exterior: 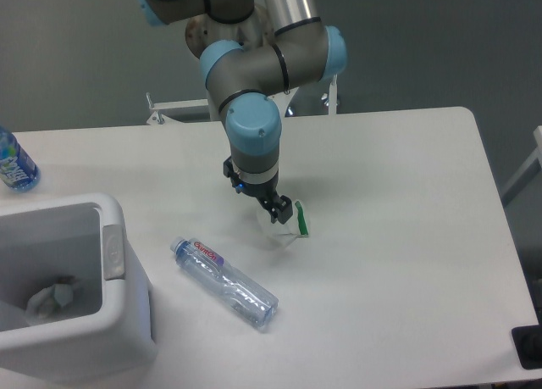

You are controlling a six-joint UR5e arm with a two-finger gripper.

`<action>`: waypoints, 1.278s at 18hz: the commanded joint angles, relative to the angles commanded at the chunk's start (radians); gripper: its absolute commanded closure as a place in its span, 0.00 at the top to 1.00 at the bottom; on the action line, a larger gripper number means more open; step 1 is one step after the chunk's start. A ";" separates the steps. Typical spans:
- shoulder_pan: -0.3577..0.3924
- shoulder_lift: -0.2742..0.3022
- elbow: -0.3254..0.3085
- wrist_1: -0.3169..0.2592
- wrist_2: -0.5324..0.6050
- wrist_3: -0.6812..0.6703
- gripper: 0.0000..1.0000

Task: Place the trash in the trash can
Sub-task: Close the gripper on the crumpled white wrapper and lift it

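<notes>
White wrapper [290,228] sits under the lowered tool [269,209].

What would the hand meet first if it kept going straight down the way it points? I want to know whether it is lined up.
Most likely the crumpled wrapper: the hand points down right over it, possibly already touching; depth is unclear from this single view.

Red lettering on the label of the clear bottle [224,283], lying on the surface below and left of the claw [264,204], too small to read. Blue label on the second bottle [14,163], far left of the claw at the frame edge, also illegible. Small sticker with a red mark on the robot base [227,75] above the claw, unreadable.
</notes>
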 joint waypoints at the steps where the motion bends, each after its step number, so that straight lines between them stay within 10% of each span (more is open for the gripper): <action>1: 0.000 -0.006 0.002 0.015 0.000 -0.002 0.86; 10: 0.008 -0.031 0.046 0.022 -0.002 -0.003 0.03; 23: 0.054 0.018 0.130 0.020 -0.061 -0.072 0.00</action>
